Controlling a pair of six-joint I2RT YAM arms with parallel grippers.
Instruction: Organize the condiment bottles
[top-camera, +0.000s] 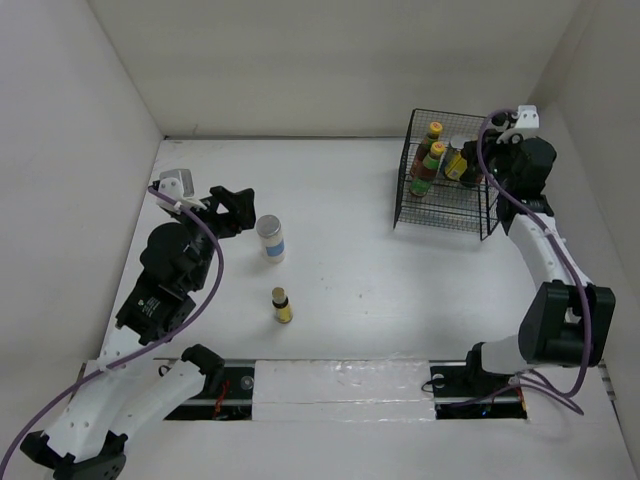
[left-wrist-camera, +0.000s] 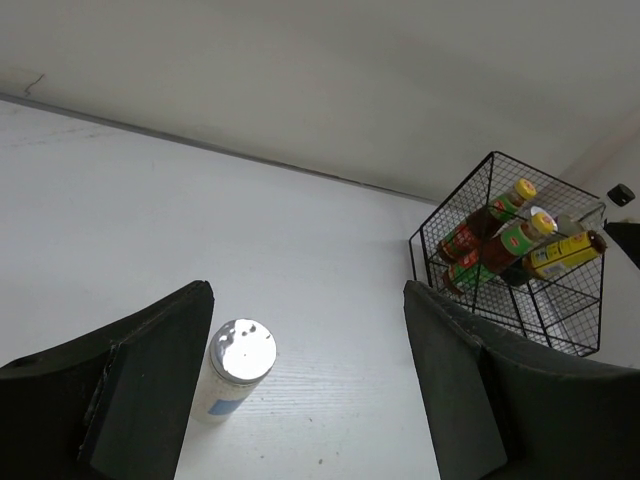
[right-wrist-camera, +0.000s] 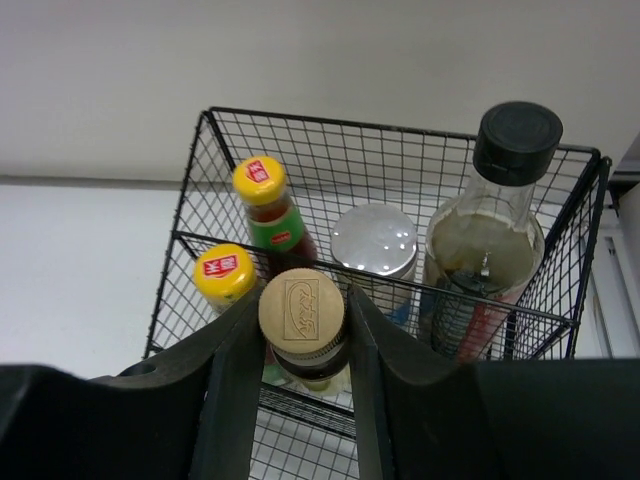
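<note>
Right gripper (right-wrist-camera: 302, 345): my jaws clamp the tiny tan-capped bottle (right-wrist-camera: 302, 312) in the black wire basket (right-wrist-camera: 400, 130), far right corner; its body is mostly hidden.
Left gripper (left-wrist-camera: 308, 390): my jaws are spread wide, high above the table and the squat white silver-lidded jar (left-wrist-camera: 240, 352).

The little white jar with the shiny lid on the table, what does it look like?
The jar is squat and white, with a round silver lid that shines like metal and a bluish label. It stands upright on the white table, lid on. The open left gripper is well above it, not holding it.
</note>
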